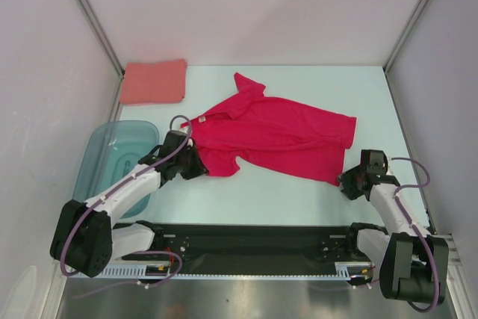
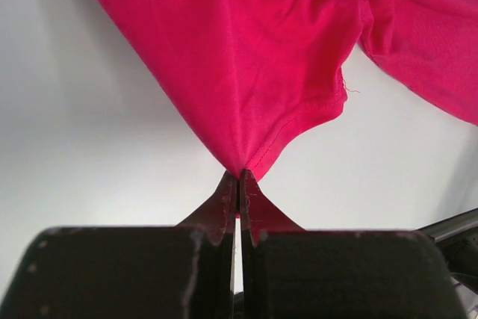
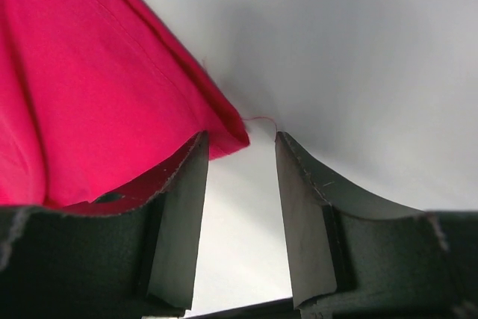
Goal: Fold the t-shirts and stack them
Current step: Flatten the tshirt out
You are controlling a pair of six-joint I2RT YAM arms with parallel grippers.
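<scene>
The crimson-red t-shirt lies spread out across the middle of the table, collar toward the left. My left gripper is shut on the edge of its near-left sleeve; in the left wrist view the red cloth fans out from the pinched tips. My right gripper is open at the shirt's near-right corner. In the right wrist view that corner lies just past the left finger, with its tip between the fingers. The salmon-pink t-shirt lies folded at the back left.
A translucent teal tub sits at the left edge, beside my left arm. Pale walls with metal frame posts enclose the table on three sides. The black base rail runs along the near edge.
</scene>
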